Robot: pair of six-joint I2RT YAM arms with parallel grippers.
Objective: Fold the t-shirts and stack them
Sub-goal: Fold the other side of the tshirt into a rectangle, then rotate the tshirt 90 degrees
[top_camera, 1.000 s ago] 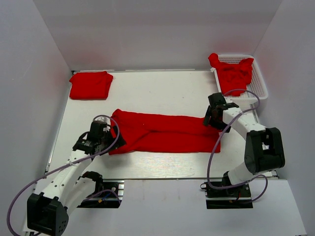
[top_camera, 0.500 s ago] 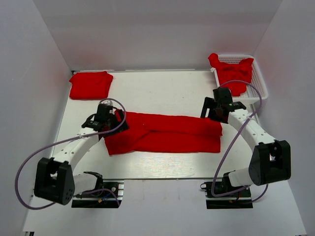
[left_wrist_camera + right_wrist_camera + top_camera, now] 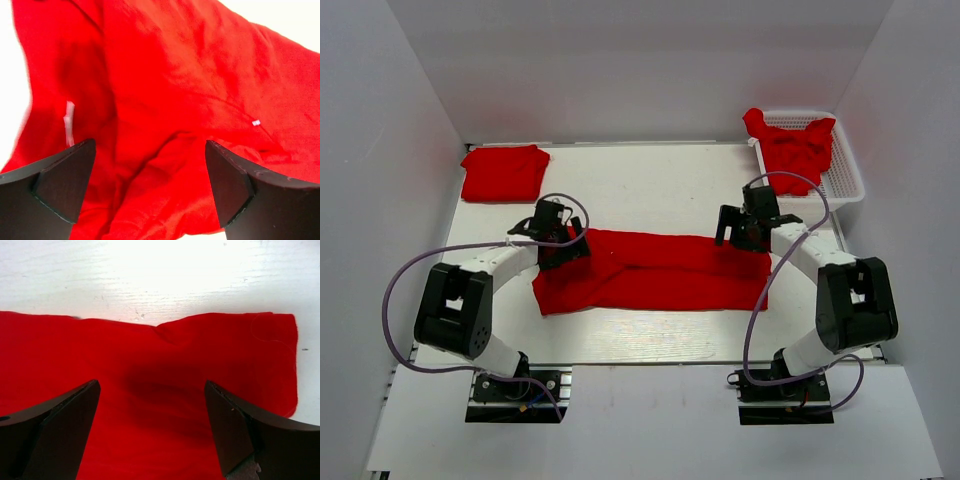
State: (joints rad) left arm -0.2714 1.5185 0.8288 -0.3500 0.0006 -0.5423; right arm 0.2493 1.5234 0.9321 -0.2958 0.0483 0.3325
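Left gripper point(image 3: 150, 185) jaws spread wide, nothing between them. Below: red t-shirt point(image 3: 190, 75), rumpled, creases running diagonally. Small white tag point(image 3: 69, 123) on fabric near left finger point(image 3: 60, 187). White table point(image 3: 295, 22) visible upper right.

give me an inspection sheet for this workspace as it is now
surface: white table, faint scuffs in the right wrist view
job's things: long shirt lying across the middle; folded shirt at the far left corner; crumpled shirts in the basket
clutter: nothing seen
grippers: left gripper and right gripper both open, over the ends of the long shirt, holding nothing
cables: purple cables loop along both arms, off the shirts
surroundings: plain white walls on three sides
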